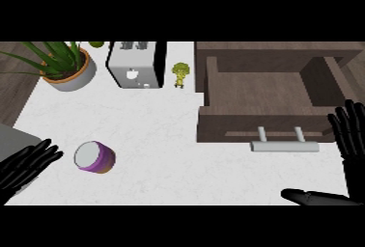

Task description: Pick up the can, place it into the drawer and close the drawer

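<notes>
A purple can (95, 157) with a pale top lies tilted on the white counter (157, 125) at the lower left. My left hand (27, 166) is just left of it, fingers straight and apart from the can. The brown wooden drawer (265, 95) stands pulled open at the right, its inside bare, with a grey bar handle (284, 145) on its front. At the right edge my right hand (349, 140) is open, fingers pointing up beside the drawer's front corner, thumb (314, 197) stretched left along the bottom.
A potted green plant (64, 65) stands at the back left. A silver toaster (134, 63) sits beside it, and a small piece of broccoli (181, 73) lies between the toaster and the drawer.
</notes>
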`<control>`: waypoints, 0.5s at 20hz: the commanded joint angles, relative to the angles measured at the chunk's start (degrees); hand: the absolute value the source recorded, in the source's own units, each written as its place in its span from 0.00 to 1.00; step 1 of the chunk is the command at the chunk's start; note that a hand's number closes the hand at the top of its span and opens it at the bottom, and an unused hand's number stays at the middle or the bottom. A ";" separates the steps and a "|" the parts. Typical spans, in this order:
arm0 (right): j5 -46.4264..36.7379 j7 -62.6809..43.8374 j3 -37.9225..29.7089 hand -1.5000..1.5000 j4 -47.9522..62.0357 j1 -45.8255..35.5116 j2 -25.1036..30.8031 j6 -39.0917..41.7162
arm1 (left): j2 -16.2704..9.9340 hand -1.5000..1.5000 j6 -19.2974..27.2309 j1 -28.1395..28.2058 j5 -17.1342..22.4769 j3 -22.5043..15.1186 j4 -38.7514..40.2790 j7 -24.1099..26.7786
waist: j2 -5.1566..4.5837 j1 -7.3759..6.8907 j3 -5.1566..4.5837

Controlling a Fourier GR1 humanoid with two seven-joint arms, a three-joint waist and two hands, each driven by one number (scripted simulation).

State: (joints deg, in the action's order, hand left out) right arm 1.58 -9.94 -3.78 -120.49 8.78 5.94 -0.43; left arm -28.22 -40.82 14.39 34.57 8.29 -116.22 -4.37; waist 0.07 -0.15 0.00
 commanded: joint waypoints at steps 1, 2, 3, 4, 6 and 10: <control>1.27 -1.04 -1.62 0.00 -0.12 -0.41 0.79 1.62 | 0.23 0.00 -1.00 -0.57 3.71 2.08 1.38 -3.98 | -0.03 0.11 0.01; -0.82 6.09 1.38 0.00 -0.19 6.16 -1.96 2.07 | -3.80 0.00 -0.07 -3.73 9.76 4.35 3.49 -5.66 | -0.03 0.46 0.03; -0.22 3.62 0.31 0.00 0.45 3.92 -1.30 2.03 | -1.44 0.00 -2.37 -3.05 5.60 5.13 5.54 -3.89 | -0.03 0.23 0.01; 2.43 3.47 -3.68 0.00 0.70 3.46 1.40 4.02 | 0.71 0.00 1.94 0.07 4.72 2.91 -2.62 -7.04 | 0.01 0.08 0.02; 1.93 2.86 -1.94 0.00 1.80 1.57 -0.09 3.43 | 3.41 0.00 -1.58 -3.57 -0.57 2.91 5.78 -3.93 | -0.05 0.21 0.00; 0.67 7.15 -1.77 0.00 0.63 7.74 -0.76 5.52 | 2.51 0.00 -4.27 -6.87 -0.73 5.70 10.98 -3.76 | -0.04 0.45 -0.01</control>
State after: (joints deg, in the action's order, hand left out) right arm 2.87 -4.59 -6.02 -118.71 12.91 5.62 3.43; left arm -26.86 -42.57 10.56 36.56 12.38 -110.87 -9.35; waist 0.04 0.09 0.01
